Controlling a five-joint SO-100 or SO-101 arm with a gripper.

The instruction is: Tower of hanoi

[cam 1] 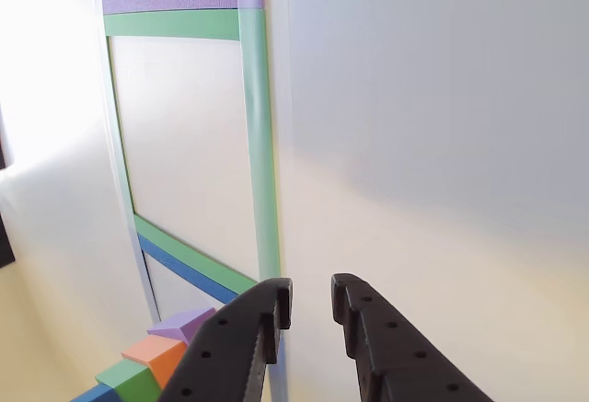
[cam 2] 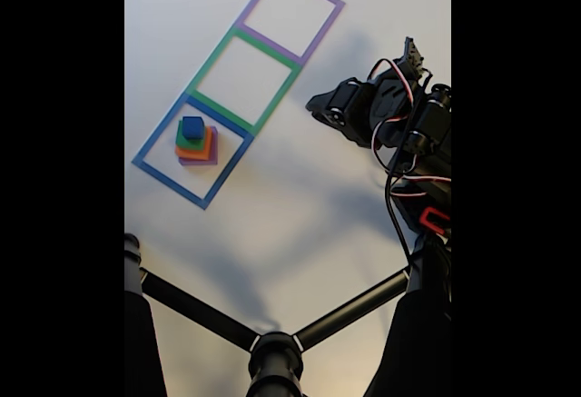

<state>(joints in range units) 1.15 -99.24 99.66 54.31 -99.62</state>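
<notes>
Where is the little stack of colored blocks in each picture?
Other view: the stack sits at the bottom left corner, just left of the gripper, partly cut off by the frame.
Fixed view: the stack sits left of center, inside the blue tape square.
Shared landmark: the green tape square, next to the stack in both.

Other view rides low behind fingers (cam 1: 311,303), fixed view high overhead, both share tape squares (cam 2: 241,77)

Prob. a lab/hobby bench: white table (cam 2: 300,224) w/ tape squares (cam 2: 243,74), camera tripod (cam 2: 272,356).
</notes>
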